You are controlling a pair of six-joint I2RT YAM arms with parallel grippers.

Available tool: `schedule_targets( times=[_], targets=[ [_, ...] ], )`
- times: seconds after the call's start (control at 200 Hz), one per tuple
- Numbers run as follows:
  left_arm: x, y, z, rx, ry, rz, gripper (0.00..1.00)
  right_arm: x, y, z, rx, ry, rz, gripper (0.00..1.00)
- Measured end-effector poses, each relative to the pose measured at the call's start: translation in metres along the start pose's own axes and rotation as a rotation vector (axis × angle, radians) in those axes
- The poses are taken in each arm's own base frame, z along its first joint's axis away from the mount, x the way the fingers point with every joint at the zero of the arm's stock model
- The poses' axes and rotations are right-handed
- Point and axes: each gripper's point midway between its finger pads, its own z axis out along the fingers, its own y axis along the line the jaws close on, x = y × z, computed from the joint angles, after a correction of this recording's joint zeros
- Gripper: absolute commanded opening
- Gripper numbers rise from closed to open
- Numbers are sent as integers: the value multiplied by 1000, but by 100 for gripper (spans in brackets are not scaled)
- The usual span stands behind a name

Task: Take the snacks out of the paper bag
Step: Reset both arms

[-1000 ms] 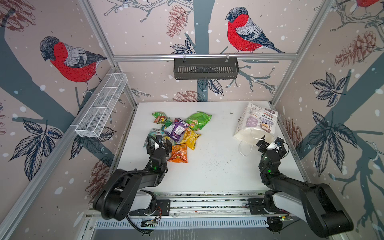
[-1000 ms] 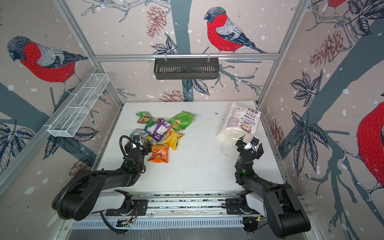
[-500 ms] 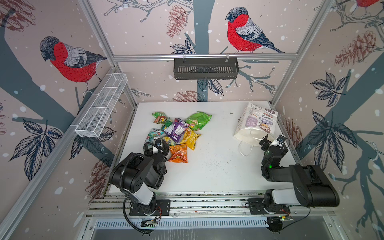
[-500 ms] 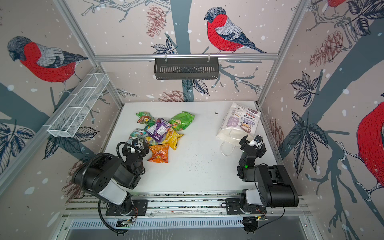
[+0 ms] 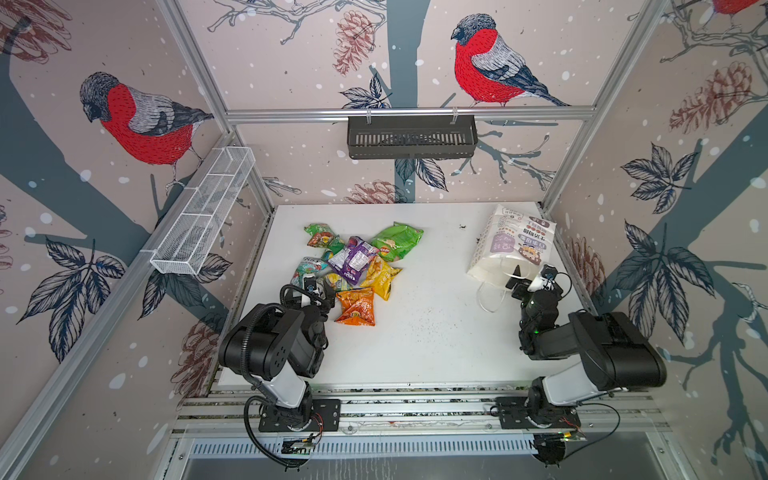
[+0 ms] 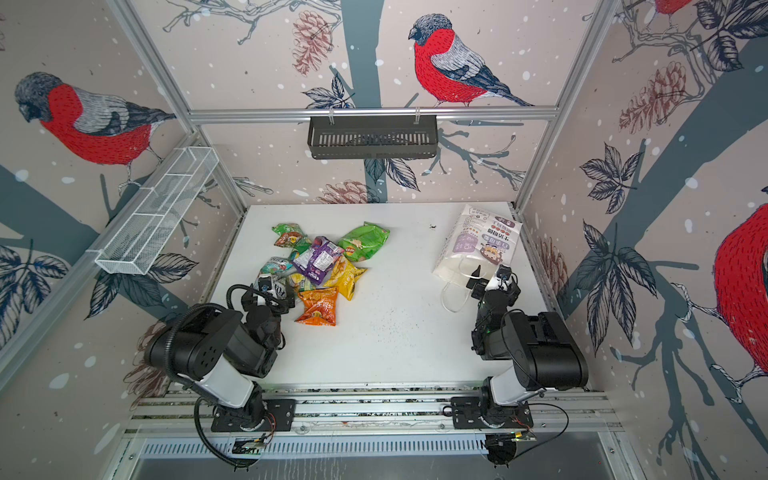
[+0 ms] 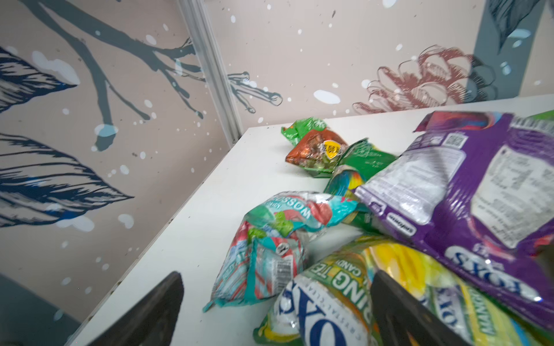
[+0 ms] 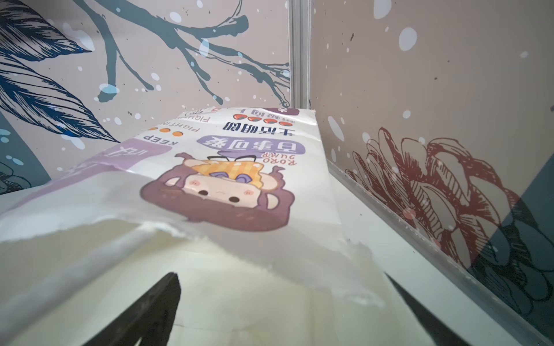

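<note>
- Bench (image 5: 415, 340): white, and it carries everything below.
- Bag (image 5: 515, 241): lies on its side at the bench's 2 o'clock corner, close to the side wall. Its printed face is up and its mouth faces 6 o'clock. The cord handles (image 5: 488, 297) lie on the bench at the mouth. In the right wrist view the bag (image 8: 239, 179) shows a ragged upper edge at the mouth.
- Snacks (image 5: 353, 266): piled loosely out on the bench at about 10 o'clock, well apart from the bag. A green one (image 5: 397, 241) sits at the pile's 1 o'clock, a purple one (image 5: 353, 257) on top in the middle, and an orange one (image 5: 357, 305) at 6 o'clock.
- Right claw (image 5: 524, 279): fingers apart at the bag's mouth, gripping nothing.
- Left claw (image 5: 322, 293): fingers apart at the pile's 7 o'clock edge, holding nothing. In the left wrist view one finger (image 7: 398, 311) stands in front of a yellow-green packet (image 7: 329, 287); whether they touch cannot be told.
</note>
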Motion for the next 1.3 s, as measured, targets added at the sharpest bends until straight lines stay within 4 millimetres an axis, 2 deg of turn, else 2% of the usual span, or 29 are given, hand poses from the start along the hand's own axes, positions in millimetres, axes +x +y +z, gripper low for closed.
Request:
schedule_targets(
  times=[0.145, 0.305, 0.55, 1.301],
  targets=[
    [-25, 3, 23, 10, -52, -60, 97, 0, 4, 1, -8, 2, -17, 100],
    [-20, 6, 39, 30, -2, -102, 97, 0, 3, 1, 2, 0, -17, 100],
    [-7, 3, 39, 52, 51, -118, 97, 0, 2, 1, 5, -1, -18, 100],
    [-6, 3, 39, 55, 57, -120, 97, 0, 5, 1, 2, 0, -26, 100]
  ],
)
